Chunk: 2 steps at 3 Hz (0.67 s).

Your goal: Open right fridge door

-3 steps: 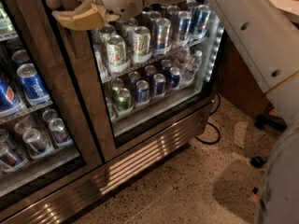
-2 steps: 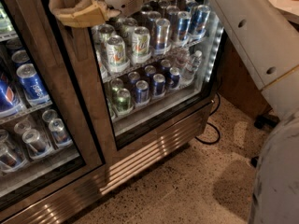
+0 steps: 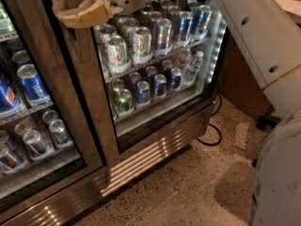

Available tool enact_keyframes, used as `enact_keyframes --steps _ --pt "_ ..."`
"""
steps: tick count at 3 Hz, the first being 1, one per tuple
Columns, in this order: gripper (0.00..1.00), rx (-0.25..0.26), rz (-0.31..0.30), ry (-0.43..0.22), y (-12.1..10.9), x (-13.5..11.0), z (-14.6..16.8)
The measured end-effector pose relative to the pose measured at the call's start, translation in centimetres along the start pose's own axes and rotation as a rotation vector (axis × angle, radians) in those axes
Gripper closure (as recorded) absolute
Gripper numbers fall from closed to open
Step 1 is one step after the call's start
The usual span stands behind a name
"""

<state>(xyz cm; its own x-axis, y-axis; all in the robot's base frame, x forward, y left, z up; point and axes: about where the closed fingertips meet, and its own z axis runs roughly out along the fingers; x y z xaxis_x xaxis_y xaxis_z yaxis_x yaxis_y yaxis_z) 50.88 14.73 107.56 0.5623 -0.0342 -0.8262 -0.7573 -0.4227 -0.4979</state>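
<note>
your gripper (image 3: pixel 80 14) is up in the top left corner, and its tan fingers (image 3: pixel 63 19) are wrapped around the vertical bar handle (image 3: pixel 81 44) of the right fridge door (image 3: pixel 93 105), so it's clamped on that bar. the door takes up the middle of the view, with its wide steel frame running down at a slant and its glass full of cans (image 3: pixel 141 41) on two shelves. honestly i can't tell if it's cracked open or flush with the cabinet. just to its left is the other glass door (image 3: pixel 28 187), with a blue pepsi can (image 3: pixel 32 83) behind it. your white arm (image 3: pixel 254 32) crosses the top right. down on the speckled floor (image 3: pixel 188 182) a black cable (image 3: pixel 212 138) loops near the fridge's bottom right corner.
</note>
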Motion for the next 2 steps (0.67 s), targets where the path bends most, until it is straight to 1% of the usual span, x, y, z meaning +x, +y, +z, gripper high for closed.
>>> enact_keyframes --steps 1,2 --pt "1.00 0.014 0.002 0.002 0.20 -0.75 -0.33" --pt "1.00 0.014 0.002 0.002 0.32 -0.71 -0.50"
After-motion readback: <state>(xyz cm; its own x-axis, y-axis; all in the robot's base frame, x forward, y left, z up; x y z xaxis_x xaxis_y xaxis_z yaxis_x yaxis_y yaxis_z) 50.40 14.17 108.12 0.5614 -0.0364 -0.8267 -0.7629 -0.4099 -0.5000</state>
